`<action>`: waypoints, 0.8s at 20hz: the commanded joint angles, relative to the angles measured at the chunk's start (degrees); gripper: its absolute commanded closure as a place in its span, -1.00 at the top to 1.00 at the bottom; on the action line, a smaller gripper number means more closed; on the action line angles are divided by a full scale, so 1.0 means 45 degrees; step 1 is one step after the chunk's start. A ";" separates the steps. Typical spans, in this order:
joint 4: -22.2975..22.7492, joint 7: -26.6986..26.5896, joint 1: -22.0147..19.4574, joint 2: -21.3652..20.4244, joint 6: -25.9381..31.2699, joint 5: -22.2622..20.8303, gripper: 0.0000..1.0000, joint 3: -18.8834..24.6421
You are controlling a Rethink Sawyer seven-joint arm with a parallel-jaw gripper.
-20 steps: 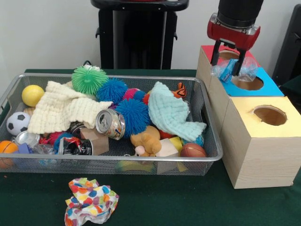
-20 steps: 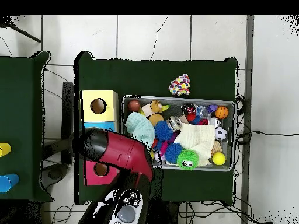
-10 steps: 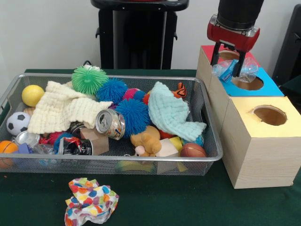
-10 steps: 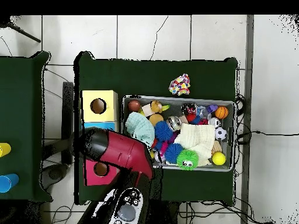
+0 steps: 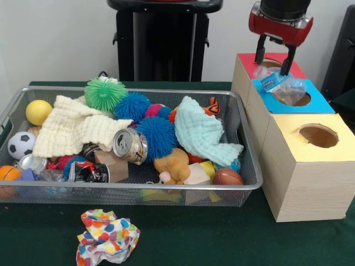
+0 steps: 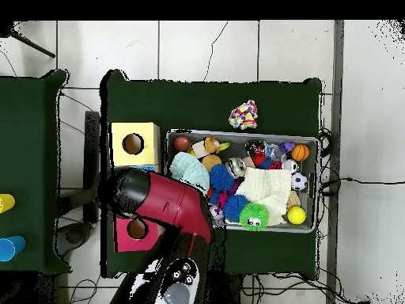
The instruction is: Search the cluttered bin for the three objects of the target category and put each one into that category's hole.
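Now open tool (image 5: 273, 58) above plastic (image 5: 280, 87).

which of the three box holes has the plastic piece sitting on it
The blue-topped middle box: the clear plastic piece lies over its hole, below the claw. The red box and yellow box holes are uncovered.

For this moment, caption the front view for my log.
Open hand above clear plastic lying on the blue box's hole, beside the cluttered bin.
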 commanded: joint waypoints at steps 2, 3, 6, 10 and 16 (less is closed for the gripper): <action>-0.0142 0.2948 -0.0683 -0.0316 -0.0004 0.1285 1.00 0.1484; -0.0007 0.2825 -0.0780 -0.0329 -0.0348 0.1530 1.00 0.1672; 0.0062 0.2636 -0.0920 -0.0315 -0.0705 0.1917 1.00 0.1930; 0.0050 0.2655 -0.0850 -0.0405 -0.0684 0.2004 1.00 0.1893; -0.0712 0.2013 -0.0961 0.0274 -0.0531 0.0425 1.00 0.0862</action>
